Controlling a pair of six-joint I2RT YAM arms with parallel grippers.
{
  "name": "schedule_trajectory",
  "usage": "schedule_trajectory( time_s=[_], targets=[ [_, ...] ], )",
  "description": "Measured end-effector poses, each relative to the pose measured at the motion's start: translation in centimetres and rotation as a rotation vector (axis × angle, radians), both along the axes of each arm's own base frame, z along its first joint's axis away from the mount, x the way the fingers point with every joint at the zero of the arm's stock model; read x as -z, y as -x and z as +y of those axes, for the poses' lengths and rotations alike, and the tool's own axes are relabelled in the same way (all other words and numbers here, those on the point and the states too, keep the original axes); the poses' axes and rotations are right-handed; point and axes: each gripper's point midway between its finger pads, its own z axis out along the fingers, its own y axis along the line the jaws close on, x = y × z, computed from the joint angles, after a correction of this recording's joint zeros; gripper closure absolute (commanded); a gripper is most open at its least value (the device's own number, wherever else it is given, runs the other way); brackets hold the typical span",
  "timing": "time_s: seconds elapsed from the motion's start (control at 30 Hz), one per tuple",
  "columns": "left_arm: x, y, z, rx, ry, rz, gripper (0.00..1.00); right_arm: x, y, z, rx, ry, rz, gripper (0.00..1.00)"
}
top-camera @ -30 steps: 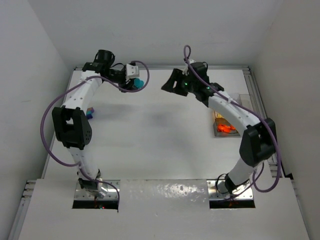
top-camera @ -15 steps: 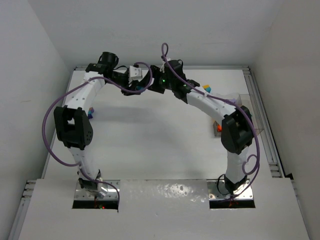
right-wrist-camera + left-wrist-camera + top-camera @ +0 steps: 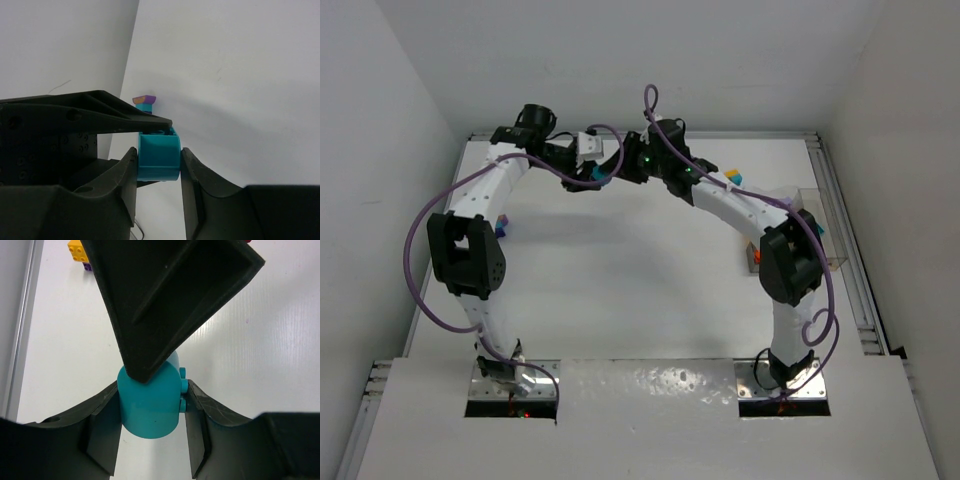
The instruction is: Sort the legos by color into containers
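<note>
STEP likely handover or pull-apart | teal rounded plastic lego brick (image 3: 150, 412): held well left of the clear plastic compartment box (image 3: 817, 232) | left gripper (image 3: 151, 402): jaws clamping it | right gripper (image 3: 158, 156): jaws pinching it | NEXT one side must let go

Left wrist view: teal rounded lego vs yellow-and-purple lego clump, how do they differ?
The teal rounded plastic lego is one colour; the yellow-and-purple lego clump is two. The teal one is clamped in the left pincer; the clump lies loose on the white table. Both are studded plastic.
</note>
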Motion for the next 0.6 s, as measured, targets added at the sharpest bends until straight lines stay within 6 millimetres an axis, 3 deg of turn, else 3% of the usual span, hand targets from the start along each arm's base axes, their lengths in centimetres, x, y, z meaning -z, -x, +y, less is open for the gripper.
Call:
schedule_trajectory(
  time_s=[0.13,0.17,0.23,0.3,0.37,0.4,0.6],
  targets=[
    [0.0,0.0,0.0,-0.001,-0.002,0.002,1.0,0.1,0.0,0.1,-0.005,-0.007,0.01,0.72],
    [0.1,0.0,0.1,-0.002,-0.004,0.002,1.0,0.1,0.0,0.2,-0.007,-0.009,0.015,0.77],
    [0.1,0.0,0.2,-0.006,-0.009,0.004,0.97,0.2,0.0,0.2,-0.01,-0.012,0.02,0.97],
    [0.2,0.0,0.2,-0.007,-0.01,0.006,0.66,0.2,0.0,0.3,-0.011,-0.013,0.021,1.0],
    [0.1,0.0,0.2,-0.009,-0.008,0.008,0.08,0.2,0.0,0.3,-0.011,-0.013,0.021,1.0],
    [0.1,0.1,0.1,-0.007,-0.002,0.011,0.0,0.2,0.0,0.3,-0.012,-0.014,0.019,1.0],
    [0.0,0.0,0.0,-0.071,0.017,0.081,0.0,0.7,-0.1,-0.8,-0.014,0.027,0.015,1.0]
  ],
)
